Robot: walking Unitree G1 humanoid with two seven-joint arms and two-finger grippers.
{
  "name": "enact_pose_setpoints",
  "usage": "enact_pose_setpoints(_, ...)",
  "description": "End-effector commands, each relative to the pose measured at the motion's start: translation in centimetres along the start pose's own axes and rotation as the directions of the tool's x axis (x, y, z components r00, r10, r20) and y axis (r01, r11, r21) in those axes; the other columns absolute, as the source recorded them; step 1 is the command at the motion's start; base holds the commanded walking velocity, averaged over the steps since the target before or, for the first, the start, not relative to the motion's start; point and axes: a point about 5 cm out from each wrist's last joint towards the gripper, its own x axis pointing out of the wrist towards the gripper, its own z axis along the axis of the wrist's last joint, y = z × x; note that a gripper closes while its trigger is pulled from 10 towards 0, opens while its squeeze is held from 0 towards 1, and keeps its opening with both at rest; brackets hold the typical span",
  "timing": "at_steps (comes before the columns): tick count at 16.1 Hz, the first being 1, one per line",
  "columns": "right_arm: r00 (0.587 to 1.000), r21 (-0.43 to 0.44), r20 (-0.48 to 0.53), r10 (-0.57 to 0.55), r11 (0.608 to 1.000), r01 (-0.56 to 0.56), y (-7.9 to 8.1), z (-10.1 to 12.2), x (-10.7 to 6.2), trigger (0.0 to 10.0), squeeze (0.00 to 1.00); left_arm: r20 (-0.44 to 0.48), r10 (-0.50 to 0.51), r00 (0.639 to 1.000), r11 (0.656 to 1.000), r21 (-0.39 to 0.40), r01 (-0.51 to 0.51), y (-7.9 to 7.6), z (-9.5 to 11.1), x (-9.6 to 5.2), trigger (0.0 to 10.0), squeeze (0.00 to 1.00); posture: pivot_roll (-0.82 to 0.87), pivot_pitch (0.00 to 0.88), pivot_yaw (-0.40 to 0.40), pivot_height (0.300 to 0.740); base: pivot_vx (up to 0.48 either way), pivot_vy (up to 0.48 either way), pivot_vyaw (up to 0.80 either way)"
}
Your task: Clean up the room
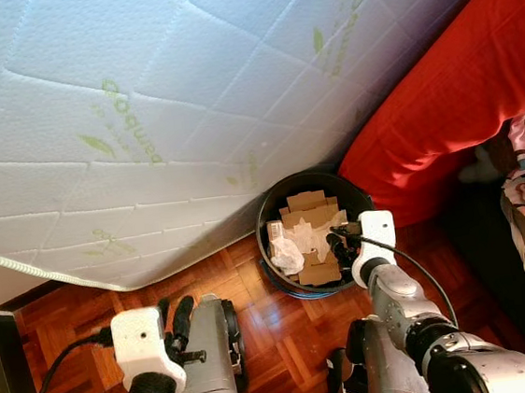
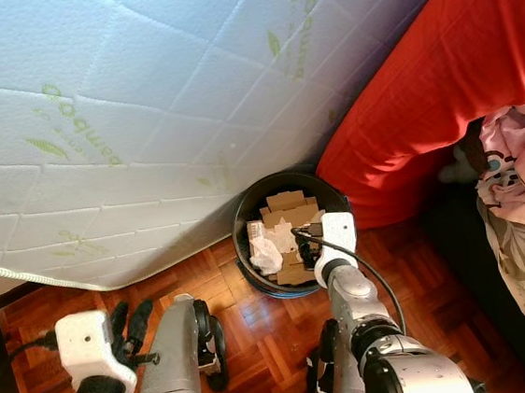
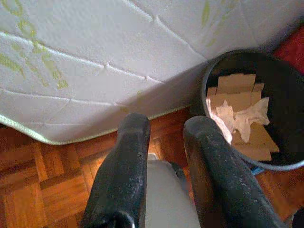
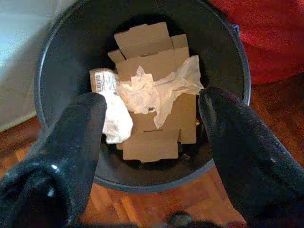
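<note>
Right tool [image 4: 152, 137] wide, empty, over bin [image 1: 269, 213] of cardboard [image 4: 156, 61]; left tool [image 3: 166, 166] narrow; mattress [image 1: 140, 106] beside

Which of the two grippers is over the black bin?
The right gripper, open above the bin; the left gripper is over bare wooden floor.

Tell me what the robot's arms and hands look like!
Both arms are shiny silver metal with dark joints. Each wrist carries a white boxy block with a thin black cable running out of it. The left gripper and right gripper each have two long, chunky black fingers with rounded tips.
</note>
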Motion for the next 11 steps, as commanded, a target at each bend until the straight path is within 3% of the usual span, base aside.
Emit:
enact_pose_setpoints(1, 0.999, 0.059, -0.040, -0.023, 0.998, 0.025, -1.1, -1.8, -0.7, 10.0, 0.00, -0.061, 0.015, 0.998, 1.000, -0.003, -0.015, 0.7, -1.5, -0.4, 10.0, 0.00, 0.28, 0.451, -0.058, 0.638, 0.000, 0.000, 0.00)
enact_pose_setpoints(2, 0.999, 0.082, -0.035, -0.009, 0.997, 0.012, -1.6, -2.5, -1.1, 10.0, 0.00, -0.072, 0.016, 0.997, 1.000, 0.000, -0.016, 0.9, -2.0, -0.2, 10.0, 0.00, 0.27, 0.429, -0.058, 0.638, 0.000, 0.000, 0.00)
enact_pose_setpoints(5, 0.988, 0.134, -0.121, -0.095, 0.985, 0.111, -4.5, -7.8, -4.0, 10.0, 0.00, -0.126, 0.003, 0.992, 1.000, 0.026, 0.000, 2.1, -4.2, 1.8, 10.0, 0.00, 0.23, 0.279, -0.044, 0.688, 0.000, 0.000, 0.00)
enact_pose_setpoints(8, 0.977, 0.120, -0.197, -0.083, 0.987, 0.108, -4.1, -11.0, -5.8, 10.0, 0.00, -0.222, -0.025, 0.975, 0.998, 0.044, 0.036, 3.3, -7.0, 3.8, 10.0, 0.00, 0.20, 0.163, -0.023, 0.740, 0.000, 0.000, 0.00)
enact_pose_setpoints(11, 0.964, 0.120, -0.241, -0.108, 0.983, 0.140, -4.2, -12.1, -6.4, 10.0, 0.00, -0.314, -0.021, 0.949, 0.998, 0.048, 0.038, 4.4, -9.9, 4.3, 10.0, 0.00, 0.18, 0.068, -0.018, 0.740, 0.000, 0.000, 0.00)
